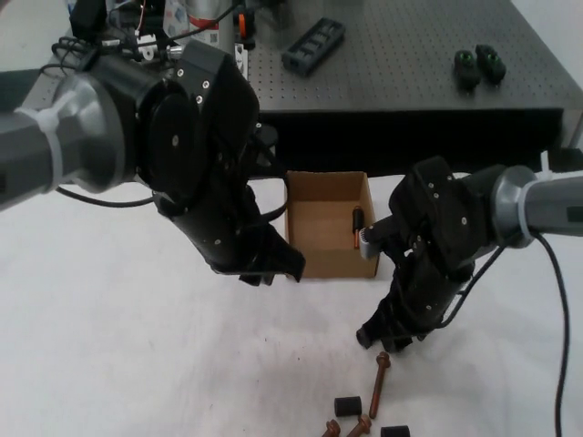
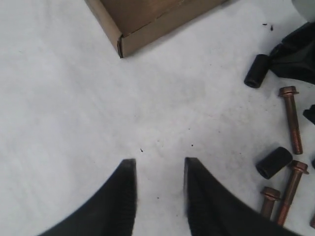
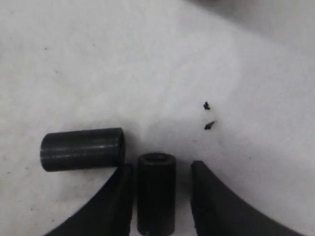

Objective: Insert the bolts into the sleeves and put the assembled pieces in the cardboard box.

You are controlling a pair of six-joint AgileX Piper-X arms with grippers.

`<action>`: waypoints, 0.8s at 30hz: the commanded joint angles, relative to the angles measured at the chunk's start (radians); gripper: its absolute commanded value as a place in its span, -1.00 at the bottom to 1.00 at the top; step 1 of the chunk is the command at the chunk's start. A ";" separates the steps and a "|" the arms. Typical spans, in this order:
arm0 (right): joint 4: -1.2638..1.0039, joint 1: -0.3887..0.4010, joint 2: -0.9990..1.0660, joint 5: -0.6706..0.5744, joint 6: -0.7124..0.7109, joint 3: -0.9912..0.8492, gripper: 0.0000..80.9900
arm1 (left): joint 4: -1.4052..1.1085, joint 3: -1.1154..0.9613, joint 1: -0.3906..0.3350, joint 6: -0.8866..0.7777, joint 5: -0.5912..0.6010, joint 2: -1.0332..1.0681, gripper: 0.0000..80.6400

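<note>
My right gripper (image 3: 161, 167) is low over the white cloth, open, with an upright-looking black sleeve (image 3: 156, 191) between its fingers; one finger touches it and a gap shows on the other side. A second sleeve (image 3: 81, 148) lies beside it. My left gripper (image 2: 159, 161) hangs open over bare cloth near the cardboard box's corner (image 2: 147, 34), holding nothing. Loose copper bolts (image 2: 290, 118) and sleeves (image 2: 274, 162) lie near the front edge. In the high view the cardboard box (image 1: 314, 259) holds one assembled piece (image 1: 357, 228), and the right gripper (image 1: 383, 339) is in front of it.
A dark perforated bench (image 1: 410, 64) with a black tray (image 1: 312, 43) and two small black parts (image 1: 478, 64) stands behind the cloth. More bolts (image 1: 378, 382) and sleeves (image 1: 346, 405) sit at the front. The left arm's bulk (image 1: 200, 155) looms beside the box.
</note>
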 commanded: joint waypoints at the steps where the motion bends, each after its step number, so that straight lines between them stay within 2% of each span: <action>1: 0.025 0.008 0.040 0.010 -0.022 -0.022 -0.27 | 0.003 -0.001 -0.014 0.020 0.000 -0.016 -0.40; 4: 0.042 0.009 0.049 0.014 -0.022 -0.029 -0.36 | 0.007 -0.001 -0.013 0.033 0.002 -0.016 -0.40; 6: 0.055 0.010 0.049 0.035 -0.038 -0.029 -0.57 | 0.020 -0.001 -0.013 0.057 0.013 -0.016 -0.40; 8: 0.073 0.010 0.049 0.060 -0.051 -0.029 -0.90 | 0.038 -0.001 -0.015 0.093 0.046 -0.016 -0.40; 9: 0.083 0.010 0.049 0.064 -0.056 -0.029 -0.96 | 0.051 -0.001 -0.014 0.113 0.072 -0.016 -0.39; 12: 0.111 -0.002 0.036 0.061 -0.056 -0.029 -0.91 | 0.054 -0.001 -0.020 0.150 0.143 -0.012 -0.30; 17: 0.145 -0.033 -0.095 -0.025 -0.031 0.010 -0.91 | 0.040 -0.001 -0.080 0.237 0.157 0.048 -0.08; 24: 0.171 -0.087 -0.418 -0.045 0.027 0.185 -0.91 | 0.027 -0.013 -0.187 0.276 0.156 0.202 -0.09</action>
